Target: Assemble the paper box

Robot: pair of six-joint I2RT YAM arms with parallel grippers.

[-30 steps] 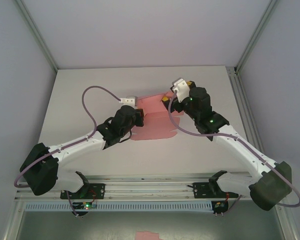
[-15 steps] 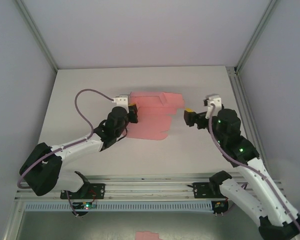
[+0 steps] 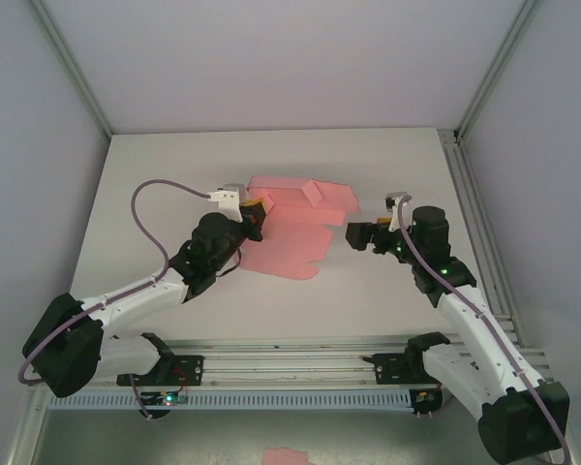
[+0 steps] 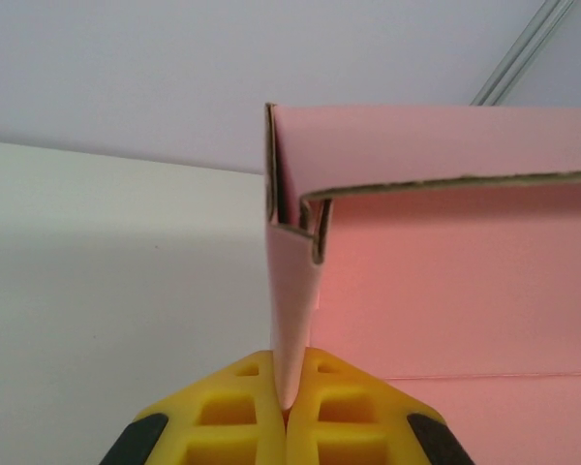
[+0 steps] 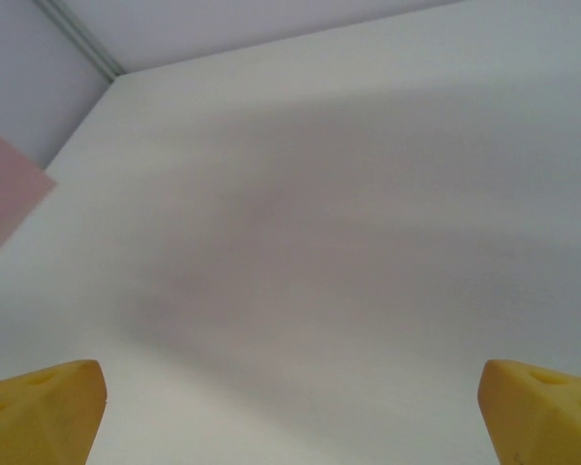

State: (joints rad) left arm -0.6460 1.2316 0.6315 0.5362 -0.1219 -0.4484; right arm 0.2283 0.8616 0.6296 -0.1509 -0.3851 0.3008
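The paper box (image 3: 292, 240) is a pink card sheet lying mostly flat mid-table, with its far flaps folded up. My left gripper (image 3: 255, 214) is at the sheet's left edge, shut on an upright side flap. In the left wrist view the yellow fingers (image 4: 242, 407) pinch that flap's lower edge, and the paper box (image 4: 455, 281) spreads out to the right with a folded wall above. My right gripper (image 3: 354, 235) hovers just right of the sheet, apart from it and open. In the right wrist view its fingertips (image 5: 41, 407) stand wide apart over bare table, and a corner of the paper box (image 5: 8, 199) shows at the left.
The white table (image 3: 165, 174) is walled on three sides, with metal frame posts at the back corners. A small pink scrap (image 3: 287, 455) lies below the front rail, off the table. Purple cables loop from both arms.
My right arm has drawn back from over the sheet's far right corner and now faces its right edge. The left gripper, still pinching the flap, has shifted slightly left and back.
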